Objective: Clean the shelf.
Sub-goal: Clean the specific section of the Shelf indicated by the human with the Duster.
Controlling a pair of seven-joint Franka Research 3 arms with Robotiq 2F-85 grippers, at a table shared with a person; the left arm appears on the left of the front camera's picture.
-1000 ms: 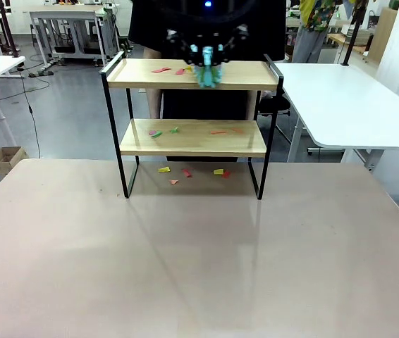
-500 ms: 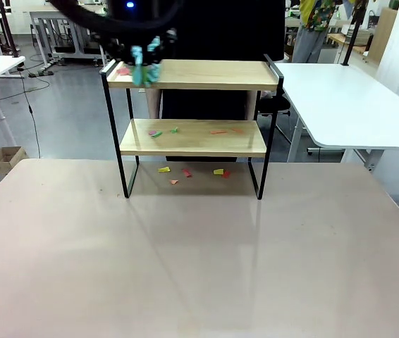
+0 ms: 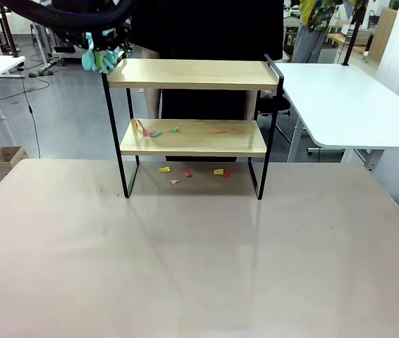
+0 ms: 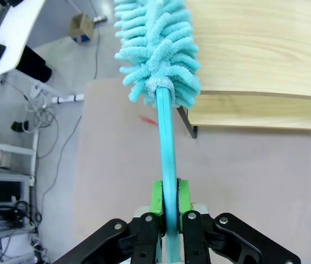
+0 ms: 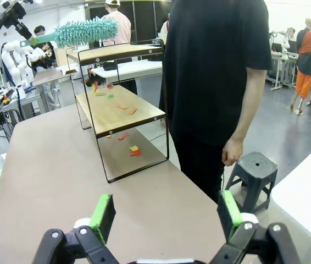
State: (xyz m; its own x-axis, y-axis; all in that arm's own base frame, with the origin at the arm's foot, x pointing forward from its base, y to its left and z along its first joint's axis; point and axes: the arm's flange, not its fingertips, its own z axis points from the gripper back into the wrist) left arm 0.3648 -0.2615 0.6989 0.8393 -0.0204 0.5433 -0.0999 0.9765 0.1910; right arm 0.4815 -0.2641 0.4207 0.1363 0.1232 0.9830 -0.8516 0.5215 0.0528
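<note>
Two light wooden boards in a thin black frame make up the shelf (image 3: 256, 74). It stands on the table (image 3: 185, 267) near the middle of its far edge, with a person (image 5: 216, 71) just behind it. My left claw (image 4: 166, 192) is clamped tight on the thin handle of a teal microfibre duster (image 4: 158, 49), green pads pressed against either side of the stem. The fluffy head hangs in the air just off the left end of the top board (image 3: 185, 73), at about that board's height and not touching it. My right claw (image 5: 166, 213) is spread wide and holds nothing. It hovers over the table on the shelf's right-hand side, well apart from it.

I judge the top board done, since I see no litter on it. Coloured paper scraps (image 3: 156, 132) lie on the lower board (image 3: 206, 144), most near its left end and a few toward the right. More scraps (image 3: 185, 172) lie on the table between the shelf's legs.

The step in hand looks like the changeover from the top tier to the lower one. The next move calls for lowering the duster and slipping its head between the two boards from the left end. The handle must stay level to clear the black posts before I sweep the litter along the lower board toward an open edge.
</note>
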